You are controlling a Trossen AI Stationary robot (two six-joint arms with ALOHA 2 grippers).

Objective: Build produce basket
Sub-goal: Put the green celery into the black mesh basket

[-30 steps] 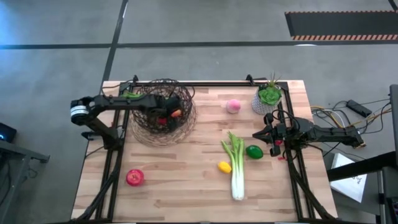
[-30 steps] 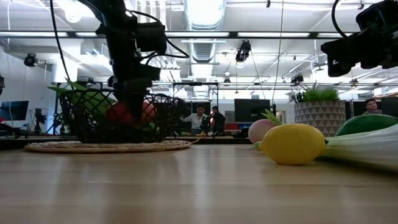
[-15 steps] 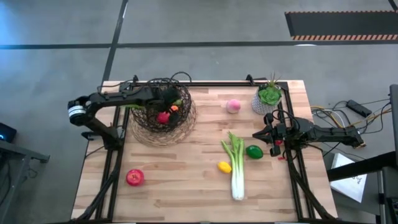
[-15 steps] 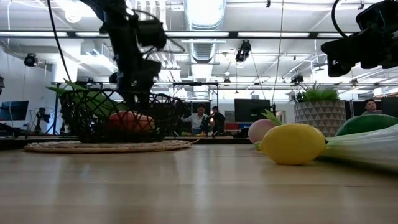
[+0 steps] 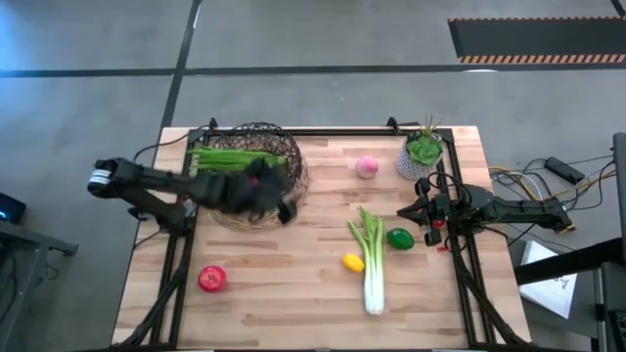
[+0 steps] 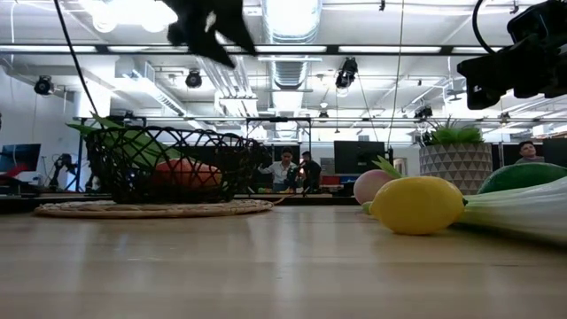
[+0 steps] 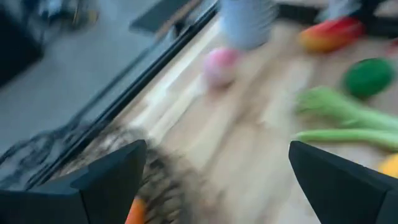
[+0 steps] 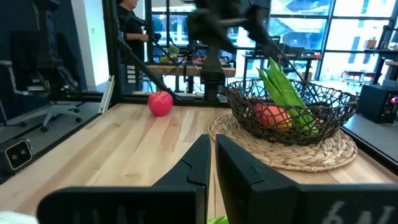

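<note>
The dark wire basket (image 5: 252, 176) stands on a round woven mat (image 6: 151, 209) at the far left. A long green pod (image 5: 235, 156) and a red-orange mango (image 6: 186, 173) lie in it. My left gripper (image 5: 279, 207) is open and empty, raised high above the basket's near right rim; the left wrist view (image 7: 211, 180) shows its fingers wide apart. My right gripper (image 5: 401, 211) is shut and empty, hovering just beyond the green lime (image 5: 399, 238). On the table lie a red tomato (image 5: 212, 279), yellow lemon (image 5: 353, 262), celery stalk (image 5: 372, 259) and pink peach (image 5: 367, 166).
A small green plant in a white pot (image 5: 424, 152) stands at the far right corner, close to my right arm. Black rails run along the table's left, right and far edges. Bare wood shows in the table's near middle, between the tomato and the lemon.
My left gripper has come up out of the basket, from down at the mango to high above the rim, and swung toward the table's near edge. The mango has stayed in the basket and settled flat.
</note>
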